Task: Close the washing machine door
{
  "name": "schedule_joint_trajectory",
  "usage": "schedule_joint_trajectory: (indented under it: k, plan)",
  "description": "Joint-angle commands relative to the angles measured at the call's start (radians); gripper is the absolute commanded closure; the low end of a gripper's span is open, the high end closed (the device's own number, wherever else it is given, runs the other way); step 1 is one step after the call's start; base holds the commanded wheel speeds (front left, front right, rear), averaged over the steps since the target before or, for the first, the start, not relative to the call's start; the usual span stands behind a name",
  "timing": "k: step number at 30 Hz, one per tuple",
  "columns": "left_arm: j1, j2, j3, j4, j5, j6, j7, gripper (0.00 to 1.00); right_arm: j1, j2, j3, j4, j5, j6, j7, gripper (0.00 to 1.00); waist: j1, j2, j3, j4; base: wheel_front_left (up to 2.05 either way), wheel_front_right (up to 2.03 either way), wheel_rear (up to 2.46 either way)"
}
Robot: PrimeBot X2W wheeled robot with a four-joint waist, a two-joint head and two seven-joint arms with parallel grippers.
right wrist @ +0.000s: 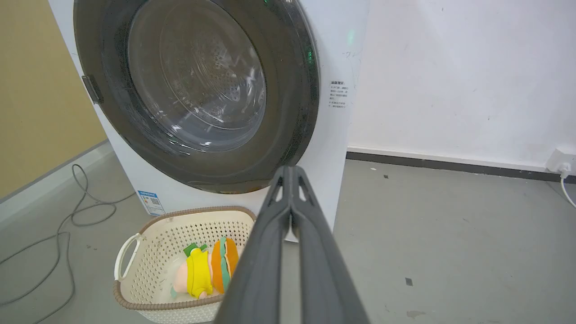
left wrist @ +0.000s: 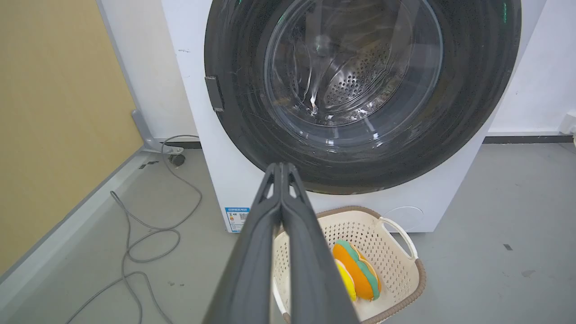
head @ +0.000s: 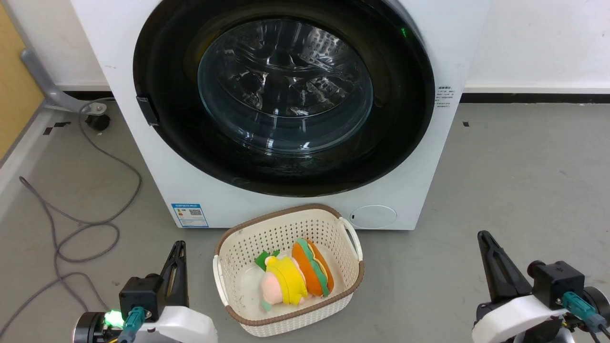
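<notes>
Two grippers hang low, well apart from the washer. The left gripper (head: 178,246) has its two dark fingers pressed together with nothing between them. The right gripper (head: 484,236) is the same, closed on nothing.

The washing machine door (head: 162,119) lies flat against the front of the white washing machine (head: 429,162). I can see no gap along its edge, so it looks closed. I think the job is almost done or done.

If the door has not clicked, a good way would be to push on the black ring close to the small dark handle (head: 147,110), not on the round glass. Push straight in and slowly. The left gripper is on that side. The cream basket (head: 286,213) stands on the floor just in front of the washer, with a burger toy (head: 312,271) and a yellow doll (head: 285,282) inside, so an arm should go over it and not bump it. A grey cable (head: 95,224) lies on the floor at the left.

Some things are hard to tell. The lock is hidden, so I cannot tell if it has caught. The top of the door is cut off in every view. Shine on the glass blurs the steel drum behind it. The words on the blue sticker (head: 189,215) are too small to read.
</notes>
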Motion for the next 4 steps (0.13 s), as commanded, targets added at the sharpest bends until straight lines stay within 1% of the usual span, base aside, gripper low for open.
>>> schedule_joint_trajectory:
  k: [1,4]
  plan:
    - [-0.013,0.0,0.003,-0.006,0.01,-0.003,0.007,1.0,0.006,0.004,0.003,-0.011,-0.014,-0.001,0.007,1.0,0.0,0.0,0.0,0.0,0.0,0.0,0.0]
    - [-0.014,0.0,0.003,-0.008,0.012,-0.005,0.013,1.0,0.006,0.004,0.005,-0.015,-0.017,-0.001,0.013,1.0,0.0,0.0,0.001,0.001,0.0,0.0,0.0]
